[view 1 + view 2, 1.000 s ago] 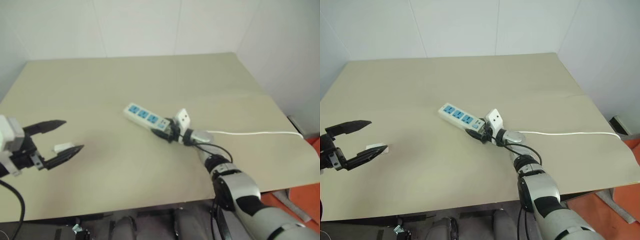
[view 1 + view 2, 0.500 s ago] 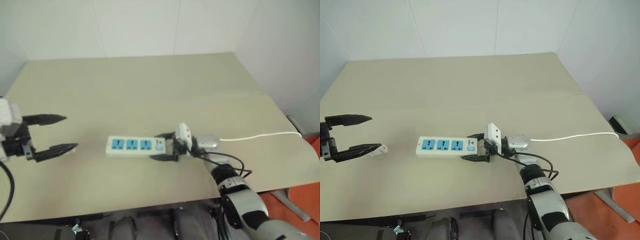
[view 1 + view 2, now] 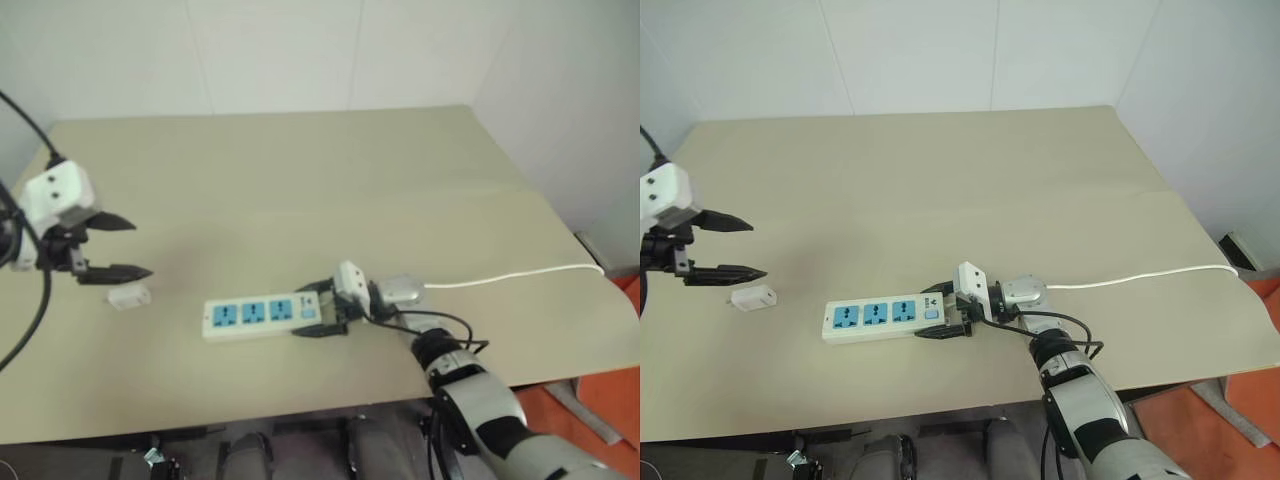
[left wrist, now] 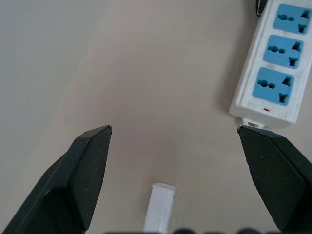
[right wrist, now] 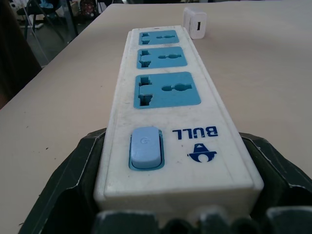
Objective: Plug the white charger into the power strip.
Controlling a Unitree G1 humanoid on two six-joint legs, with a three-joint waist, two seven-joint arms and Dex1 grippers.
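Note:
The power strip (image 3: 885, 315) lies flat across the near middle of the table, its three blue sockets facing up. My right gripper (image 3: 945, 312) is shut on its switch end, one black finger on each long side (image 5: 80, 161). The white charger (image 3: 752, 298) lies on the table a short way left of the strip's free end, apart from it. My left gripper (image 3: 755, 250) hovers open just beyond and above the charger, with nothing between its fingers. In the left wrist view the charger (image 4: 160, 207) lies low between the spread fingers, with the strip (image 4: 275, 63) off to one side.
The strip's thin white cord (image 3: 1140, 275) runs right from my right wrist to the table's right edge. The tan table (image 3: 970, 170) is bare beyond the strip. White walls close the far and right sides.
My right gripper swung the strip from a diagonal to lying crosswise and pulled it nearer and to the left. My left gripper moved away from me past the charger and tilted downward, still open.

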